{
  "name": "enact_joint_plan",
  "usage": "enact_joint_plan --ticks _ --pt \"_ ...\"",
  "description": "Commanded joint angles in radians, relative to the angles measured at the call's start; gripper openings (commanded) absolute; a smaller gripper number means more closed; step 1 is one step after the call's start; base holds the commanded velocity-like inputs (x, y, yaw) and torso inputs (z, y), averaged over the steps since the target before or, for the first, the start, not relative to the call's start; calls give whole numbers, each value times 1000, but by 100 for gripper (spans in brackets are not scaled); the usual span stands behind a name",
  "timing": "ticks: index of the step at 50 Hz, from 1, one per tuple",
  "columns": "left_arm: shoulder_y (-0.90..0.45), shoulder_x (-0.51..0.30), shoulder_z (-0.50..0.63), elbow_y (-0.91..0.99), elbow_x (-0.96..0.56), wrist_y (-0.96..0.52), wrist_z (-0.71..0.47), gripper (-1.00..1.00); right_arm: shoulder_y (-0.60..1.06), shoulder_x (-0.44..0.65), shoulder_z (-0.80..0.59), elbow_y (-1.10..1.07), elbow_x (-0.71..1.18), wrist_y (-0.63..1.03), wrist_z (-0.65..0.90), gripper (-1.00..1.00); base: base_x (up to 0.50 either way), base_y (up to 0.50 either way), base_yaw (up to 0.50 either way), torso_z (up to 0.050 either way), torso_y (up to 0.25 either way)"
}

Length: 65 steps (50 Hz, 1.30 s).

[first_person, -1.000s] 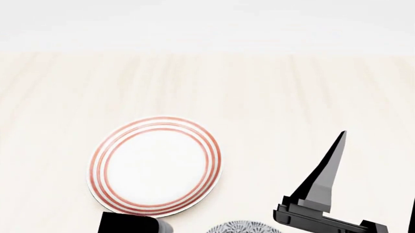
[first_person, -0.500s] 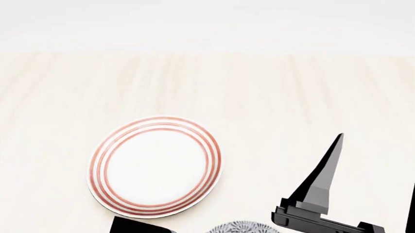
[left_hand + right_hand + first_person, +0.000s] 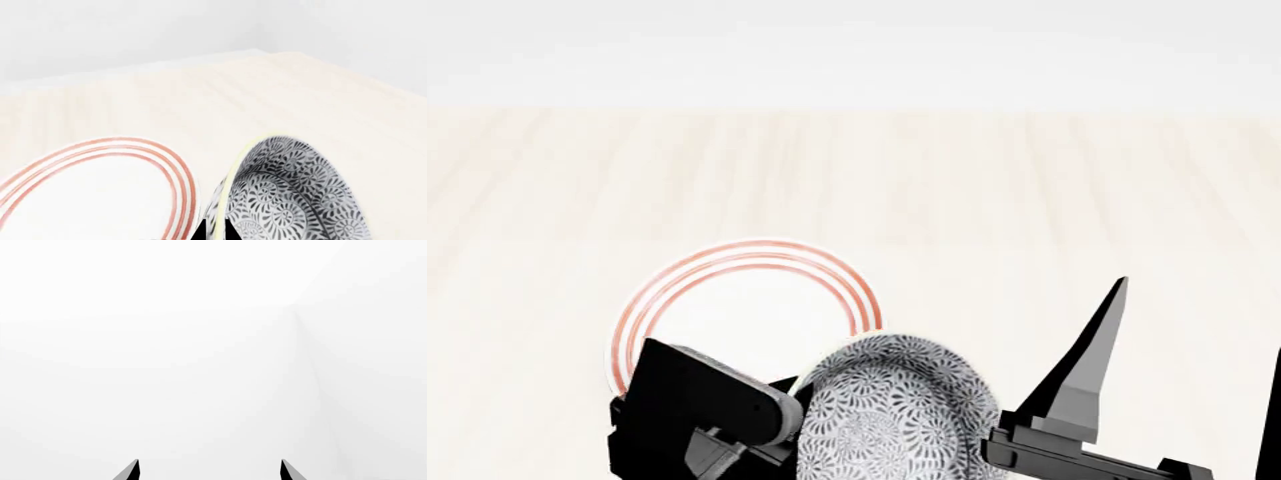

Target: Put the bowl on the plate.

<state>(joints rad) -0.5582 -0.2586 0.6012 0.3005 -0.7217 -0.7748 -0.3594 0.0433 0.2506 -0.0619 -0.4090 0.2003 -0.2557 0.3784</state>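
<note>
The grey-and-white floral bowl (image 3: pixel 888 412) hangs tilted, its opening turned toward the head camera, and it covers the near right edge of the plate (image 3: pixel 747 300). The plate is white with three red rings and lies flat on the table. My left gripper (image 3: pixel 215 232) is shut on the bowl's (image 3: pixel 293 187) yellowish rim, one fingertip inside and one outside, with the plate (image 3: pixel 100 192) right beside it. The black left arm (image 3: pixel 694 415) hides the plate's near left part. My right gripper (image 3: pixel 209 469) is open and holds nothing; one finger (image 3: pixel 1088 365) stands to the right of the bowl.
A pale wooden tabletop (image 3: pixel 988 200) stretches away behind the plate to a white wall. The right wrist view shows only blank white surface. No other objects are in view.
The left arm has risen into the head view with the bowl, carrying it up from the bottom edge until it overlaps the plate. The right gripper has sunk slightly.
</note>
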Motion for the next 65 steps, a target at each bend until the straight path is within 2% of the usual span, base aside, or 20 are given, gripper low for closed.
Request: enact_joint_plan --ticks 1,7,16,24,45,65 --pt "-133 -3 7 -41 160 113 54 -100 0 -12 17 -7 -9 7 -17 100 0 0 0 0 0" --pt "-171 11 -20 -114 184 137 34 -100 -1 -10 14 -3 -8 3 -15 100 0 0 0 0 0" --pt "-272 17 23 -238 290 135 5 -100 -2 -7 9 1 -8 1 -12 100 0 0 0 0 0" --pt "-305 37 45 -345 328 153 2 -100 -3 -5 4 6 -3 -2 -10 100 0 0 0 0 2" --pt "-418 162 -67 -619 248 166 -13 -100 -8 2 -6 17 3 -14 -6 100 0 0 0 0 0" --pt "-469 211 -49 -883 264 255 0 -100 -9 7 -15 28 6 -22 0 100 0 0 0 0 1"
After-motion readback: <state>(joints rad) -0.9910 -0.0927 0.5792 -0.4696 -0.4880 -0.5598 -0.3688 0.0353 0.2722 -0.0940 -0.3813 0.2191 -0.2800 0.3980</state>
